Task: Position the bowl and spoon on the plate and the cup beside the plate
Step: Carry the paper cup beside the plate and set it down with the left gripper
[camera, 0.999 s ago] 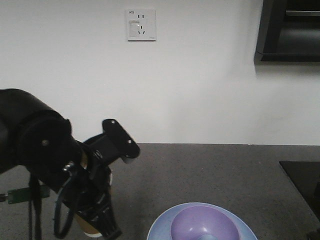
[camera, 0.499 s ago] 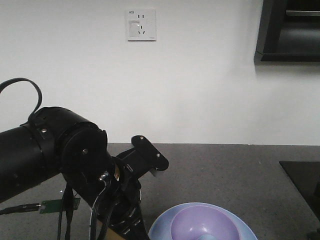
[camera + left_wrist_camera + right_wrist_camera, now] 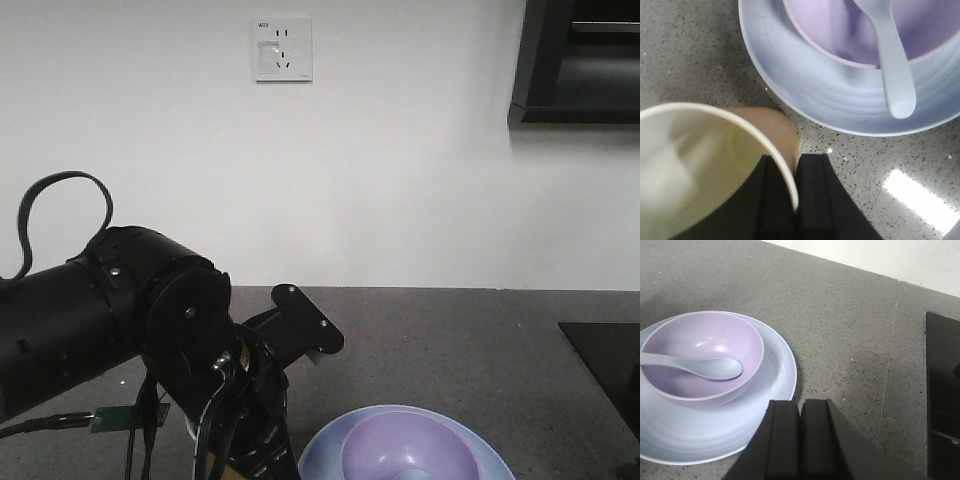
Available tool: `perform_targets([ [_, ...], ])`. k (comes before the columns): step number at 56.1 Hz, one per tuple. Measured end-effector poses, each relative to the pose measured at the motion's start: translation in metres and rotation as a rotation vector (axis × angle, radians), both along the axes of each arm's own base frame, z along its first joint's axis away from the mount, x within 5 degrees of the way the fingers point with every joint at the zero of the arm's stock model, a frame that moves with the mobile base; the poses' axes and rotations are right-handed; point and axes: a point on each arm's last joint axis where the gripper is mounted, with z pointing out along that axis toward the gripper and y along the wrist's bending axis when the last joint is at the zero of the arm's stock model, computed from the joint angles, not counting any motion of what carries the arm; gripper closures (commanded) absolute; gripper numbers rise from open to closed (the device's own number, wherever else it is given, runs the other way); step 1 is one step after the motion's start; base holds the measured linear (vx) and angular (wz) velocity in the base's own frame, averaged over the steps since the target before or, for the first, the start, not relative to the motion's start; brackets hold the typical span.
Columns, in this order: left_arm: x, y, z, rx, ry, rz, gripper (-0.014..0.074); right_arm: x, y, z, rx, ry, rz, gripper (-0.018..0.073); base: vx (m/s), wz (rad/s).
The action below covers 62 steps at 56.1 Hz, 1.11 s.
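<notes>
Two of my left fingers (image 3: 810, 200) pinch the cup (image 3: 705, 165) wall, one inside, one outside; my right gripper (image 3: 800, 440) is pressed together, idle. Over the last second I've carried the cup just beside the plate (image 3: 790, 85), where bowl (image 3: 825, 25) and spoon (image 3: 892, 55) already sit; I judge release comes next.

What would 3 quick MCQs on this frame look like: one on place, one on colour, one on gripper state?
1. Where is the spoon?
A. on the counter
B. in the bowl
C. in the cup

2. What colour is the bowl?
A. lavender
B. brown
C. green

3. What is the left gripper doing?
A. open above the plate
B. shut on the cup
C. shut on the spoon

Key:
1 B, its scoop lies inside the bowl, handle over the rim.
2 A, both wrist views show it pale purple.
3 B, one finger sits inside the cup wall and one outside.
</notes>
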Motion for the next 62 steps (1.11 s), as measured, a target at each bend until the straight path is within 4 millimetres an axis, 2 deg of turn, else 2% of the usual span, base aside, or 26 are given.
perform_targets([
  [13, 0.001, -0.001, -0.002, 0.004, 0.004, 0.0, 0.0195, 0.0, 0.0, 0.0, -0.002, 0.0, 0.0, 0.0568, 0.0, 0.0],
  [18, 0.001, -0.001, -0.002, 0.004, 0.004, 0.0, 0.0136, 0.0, 0.0, 0.0, -0.002, 0.0, 0.0, 0.0568, 0.0, 0.0],
  [25, 0.001, -0.001, -0.002, 0.006, 0.003, 0.0, 0.01, 0.0, 0.0, 0.0, -0.002, 0.0, 0.0, 0.0568, 0.0, 0.0],
  [34, 0.0, 0.002, 0.002, 0.009, -0.017, -0.001, 0.01, 0.0, 0.0, 0.0, -0.003, 0.0, 0.0, 0.0568, 0.0, 0.0],
  [41, -0.005, 0.007, 0.015, -0.013, -0.049, -0.001, 0.0101, 0.0, 0.0, 0.0, -0.003, 0.0, 0.0, 0.0568, 0.0, 0.0],
  [55, -0.03, 0.029, 0.064, -0.113, -0.16, 0.001, 0.0153, 0.0, 0.0, 0.0, -0.003, 0.0, 0.0, 0.0568, 0.0, 0.0],
  [62, -0.053, 0.051, 0.099, -0.194, -0.25, 0.006, 0.0293, 0.0, 0.0, 0.0, -0.002, -0.004, -0.001, 0.0568, 0.0, 0.0],
])
